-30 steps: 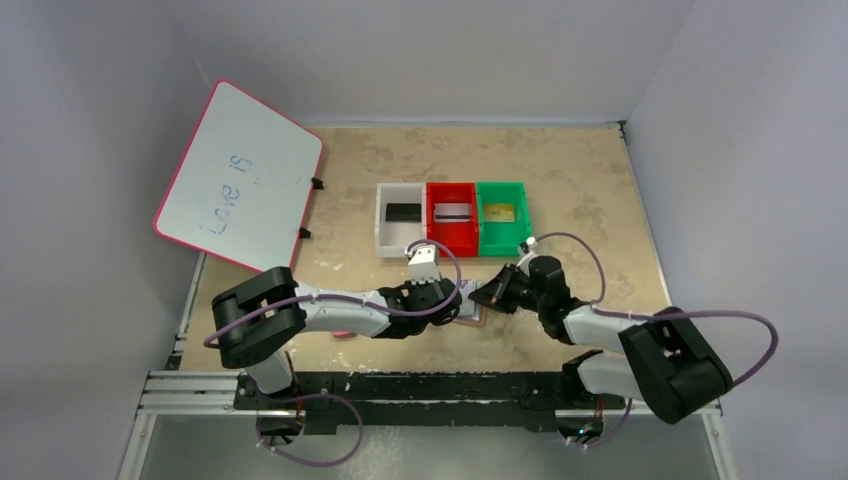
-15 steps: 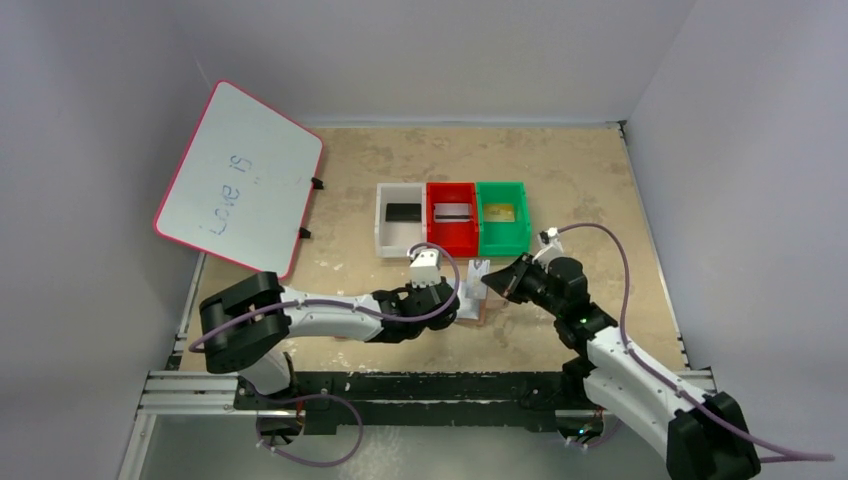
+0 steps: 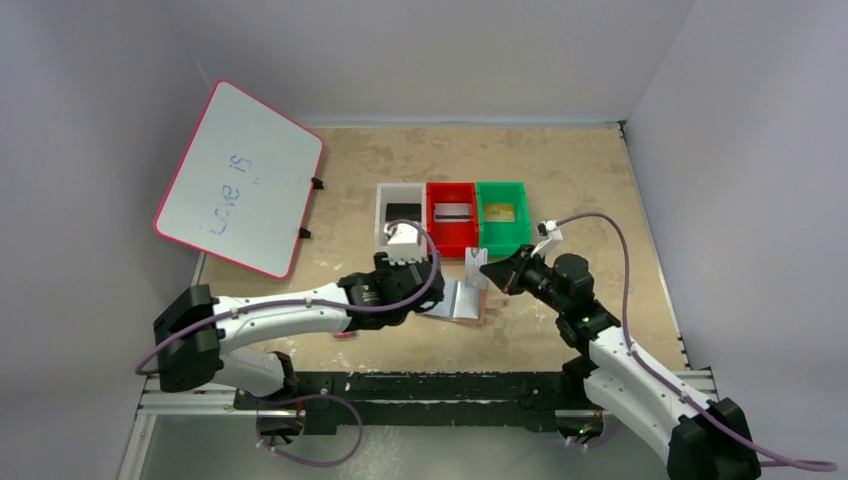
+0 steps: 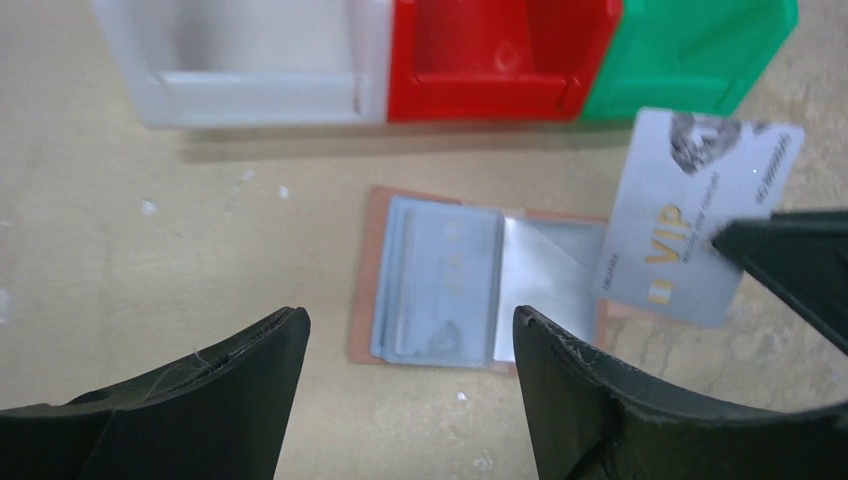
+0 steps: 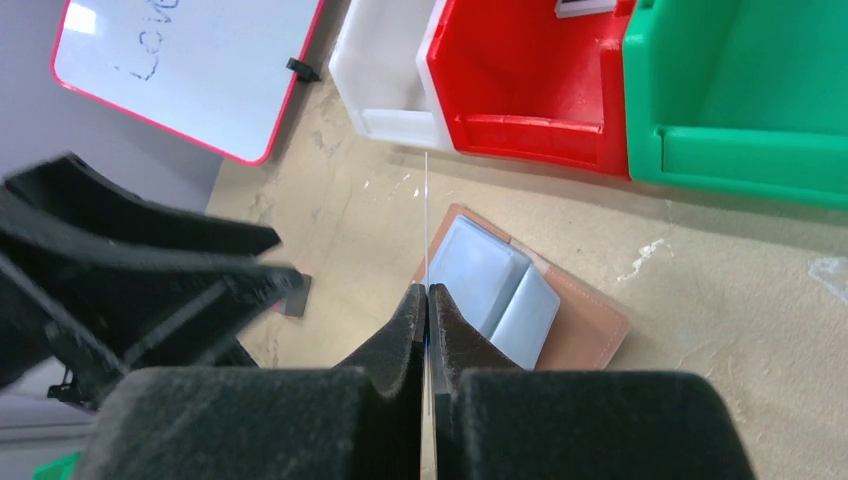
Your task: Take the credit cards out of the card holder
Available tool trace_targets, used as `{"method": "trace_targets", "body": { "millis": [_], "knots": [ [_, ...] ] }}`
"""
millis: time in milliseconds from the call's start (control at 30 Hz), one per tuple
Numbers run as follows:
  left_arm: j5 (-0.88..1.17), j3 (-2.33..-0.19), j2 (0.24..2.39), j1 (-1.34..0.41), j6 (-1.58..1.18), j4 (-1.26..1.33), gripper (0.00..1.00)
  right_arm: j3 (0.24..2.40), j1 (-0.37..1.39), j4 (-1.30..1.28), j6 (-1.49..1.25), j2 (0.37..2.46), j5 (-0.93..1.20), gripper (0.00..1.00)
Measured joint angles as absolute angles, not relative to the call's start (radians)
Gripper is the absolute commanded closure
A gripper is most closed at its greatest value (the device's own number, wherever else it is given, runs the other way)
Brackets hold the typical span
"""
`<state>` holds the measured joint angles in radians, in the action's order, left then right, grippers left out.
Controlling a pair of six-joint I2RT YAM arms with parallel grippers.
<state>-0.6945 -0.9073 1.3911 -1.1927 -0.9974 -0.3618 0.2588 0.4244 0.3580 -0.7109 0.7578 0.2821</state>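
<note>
The tan card holder lies open on the table in front of the bins, its pale blue sleeves facing up. My right gripper is shut on a silver-grey credit card marked VIP, held on edge above the holder's right side. In the right wrist view that card shows only as a thin line. My left gripper hovers open just left of the holder, with nothing between its fingers. More credit cards lie in the bins: black, silver, gold.
White, red and green bins stand in a row just behind the holder. A pink-framed whiteboard leans at the back left. A pink eraser shows under the left arm.
My left gripper has opened and drawn back to the left, off the holder. My right gripper has pulled the silver card up and out of the sleeves.
</note>
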Motion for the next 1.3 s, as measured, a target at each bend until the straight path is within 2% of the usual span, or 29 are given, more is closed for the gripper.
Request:
{"method": "trace_targets", "body": {
  "millis": [300, 600, 967, 1300],
  "knots": [
    [-0.775, -0.919, 1.222, -0.927, -0.948, -0.606, 0.18, 0.337, 0.432, 0.402, -0.580, 0.787, 0.281, 1.00],
    [-0.896, -0.868, 0.920, -0.794, -0.867, -0.710, 0.18, 0.447, 0.454, 0.415, -0.376, 0.828, 0.228, 1.00],
    [-0.929, -0.857, 0.989, -0.772, -0.702, -0.741, 0.17, 0.611, 0.509, 0.401, -0.073, 0.982, 0.191, 1.00],
    [-0.834, -0.850, 0.909, -0.503, -0.669, -0.706, 0.16, 0.792, 0.644, 0.330, 0.306, 1.266, 0.014, 1.00]
  ]
}}
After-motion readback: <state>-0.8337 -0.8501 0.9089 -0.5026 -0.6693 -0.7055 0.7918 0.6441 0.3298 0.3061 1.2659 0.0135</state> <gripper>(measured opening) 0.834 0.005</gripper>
